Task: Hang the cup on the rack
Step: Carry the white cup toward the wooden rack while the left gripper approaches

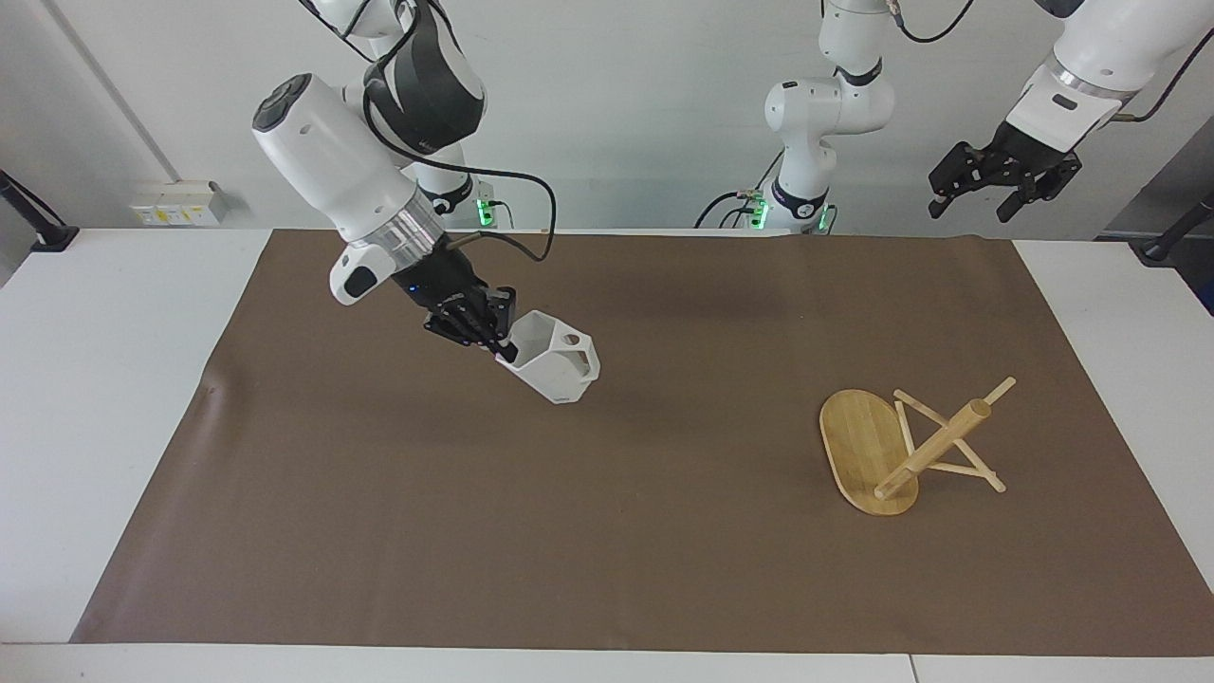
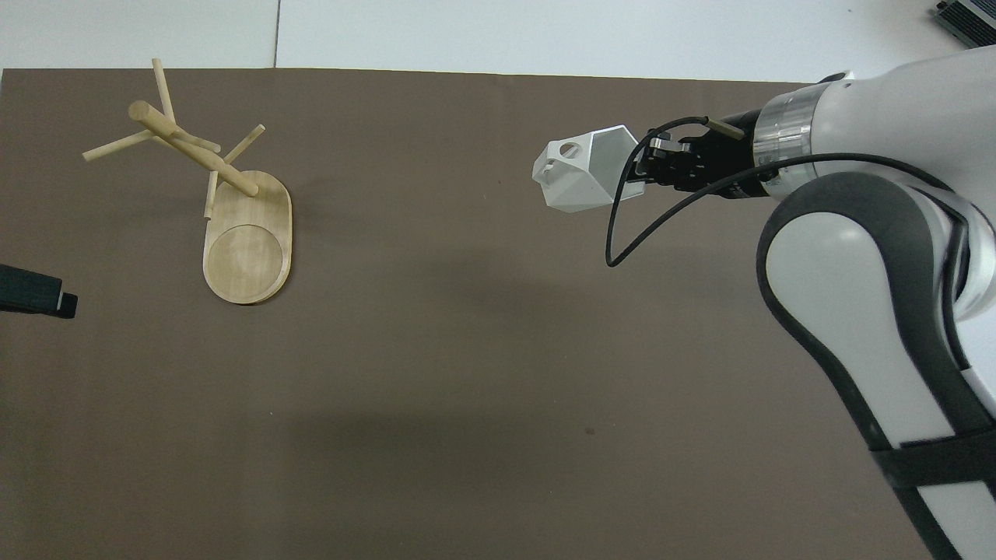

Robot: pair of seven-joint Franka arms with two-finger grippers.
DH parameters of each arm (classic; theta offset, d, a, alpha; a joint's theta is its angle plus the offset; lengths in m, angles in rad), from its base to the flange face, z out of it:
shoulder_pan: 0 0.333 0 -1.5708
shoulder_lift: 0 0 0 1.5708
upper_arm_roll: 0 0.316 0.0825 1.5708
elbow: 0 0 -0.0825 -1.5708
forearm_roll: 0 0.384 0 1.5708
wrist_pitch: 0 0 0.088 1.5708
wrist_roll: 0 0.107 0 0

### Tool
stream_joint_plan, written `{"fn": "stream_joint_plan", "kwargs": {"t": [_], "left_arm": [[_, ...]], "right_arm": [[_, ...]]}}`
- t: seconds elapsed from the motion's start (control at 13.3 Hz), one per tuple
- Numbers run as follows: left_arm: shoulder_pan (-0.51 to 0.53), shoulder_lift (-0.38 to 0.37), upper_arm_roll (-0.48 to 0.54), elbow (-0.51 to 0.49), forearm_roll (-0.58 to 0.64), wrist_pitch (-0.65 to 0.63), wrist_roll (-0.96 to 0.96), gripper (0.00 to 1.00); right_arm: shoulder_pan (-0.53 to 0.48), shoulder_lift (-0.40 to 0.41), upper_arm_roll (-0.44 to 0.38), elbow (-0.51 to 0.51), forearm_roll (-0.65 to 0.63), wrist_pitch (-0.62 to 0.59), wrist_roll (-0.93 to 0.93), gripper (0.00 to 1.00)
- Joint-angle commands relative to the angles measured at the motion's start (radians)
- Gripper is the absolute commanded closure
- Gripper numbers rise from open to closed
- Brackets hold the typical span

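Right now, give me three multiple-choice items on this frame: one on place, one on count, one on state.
1. The cup is:
A. on the rack
B. held over the brown mat
C. lying beside the rack

2. Cups in view:
A. one
B. two
C. three

3. The rack is:
A. upright
B. tipped onto its side
C. lifted by the left tool

Answers:
1 B: the right tool is shut on its rim, above the brown mat.
2 A: no other cup shows.
3 A: its post stands up from its flat base, and the left tool waits open, raised.
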Motion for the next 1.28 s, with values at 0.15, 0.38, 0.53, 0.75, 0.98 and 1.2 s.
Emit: {"fn": "stream_joint_plan", "kwargs": {"t": [0.15,0.38,0.53,0.75,0.98,1.2], "left_arm": [[0.041,-0.017,-0.003,-0.051,-0.125,0.021,-0.15,0.0],[0.05,-0.018,-0.003,-0.09,-0.271,0.064,-0.385,0.0],[0.05,-0.021,-0.003,-0.117,-0.331,0.09,-0.527,0.0],[0.05,0.009,-0.003,-0.125,-0.435,0.106,-0.829,0.0],[0.064,0.037,-0.003,-0.143,-0.53,0.115,-1.007,0.0],[0.101,0.067,-0.005,-0.143,-0.651,0.168,-1.215,0.0]], "right_arm": [[-0.018,-0.01,0.144,0.004,0.059,0.014,0.02,1.0],[-0.018,-0.01,0.216,0.005,0.131,0.016,0.038,1.0],[-0.018,-0.008,0.264,0.005,0.186,0.092,0.055,1.0],[-0.016,-0.005,0.337,0.005,0.266,0.198,0.079,1.0],[-0.015,0.003,0.408,-0.002,0.269,0.333,0.142,1.0],[-0.009,0.009,0.437,-0.002,0.268,0.385,0.169,1.0]]}}
